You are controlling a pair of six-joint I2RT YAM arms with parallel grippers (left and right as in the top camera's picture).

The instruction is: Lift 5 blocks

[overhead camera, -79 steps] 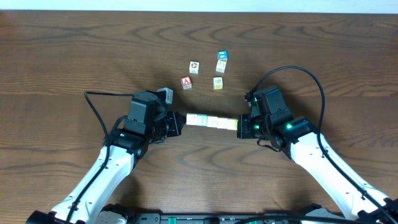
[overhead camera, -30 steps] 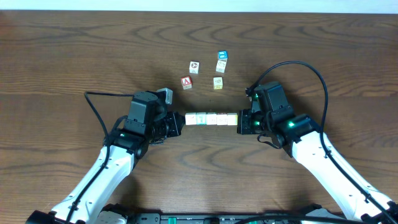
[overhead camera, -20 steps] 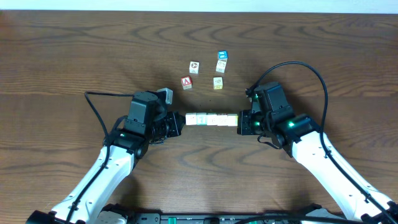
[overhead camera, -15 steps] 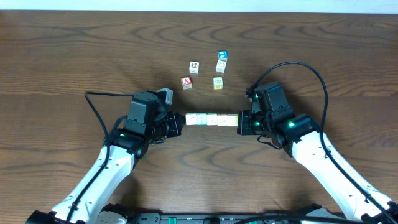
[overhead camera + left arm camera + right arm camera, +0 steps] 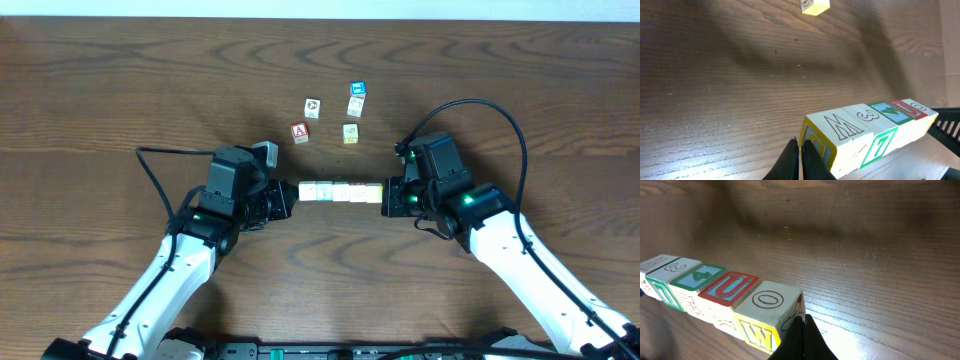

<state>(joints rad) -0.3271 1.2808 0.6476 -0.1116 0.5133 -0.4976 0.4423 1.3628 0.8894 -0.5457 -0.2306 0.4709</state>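
Note:
Five blocks (image 5: pixel 340 191) form one straight row between my two grippers. My left gripper (image 5: pixel 296 192) is shut, and its tips press on the row's left end. My right gripper (image 5: pixel 384 192) is shut as well, pushing on the right end. In the left wrist view the closed fingertips (image 5: pixel 801 150) touch the yellow-framed end face of the row of blocks (image 5: pixel 860 127). The right wrist view has the closed tips (image 5: pixel 802 330) against the "W" end cube of the blocks (image 5: pixel 720 292). Whether the row clears the table I cannot tell.
Several loose cubes lie beyond the row: a red "A" cube (image 5: pixel 299 131), a pale cube (image 5: pixel 312 106), a blue-topped cube (image 5: pixel 358 89), another pale one (image 5: pixel 354 105) and a yellowish one (image 5: pixel 351 132). The left wrist view catches a yellow cube (image 5: pixel 815 6).
Compared with the earliest frame, the row and my right gripper sit slightly farther from the near edge, and the row is straighter. Over the last second nothing has visibly moved.

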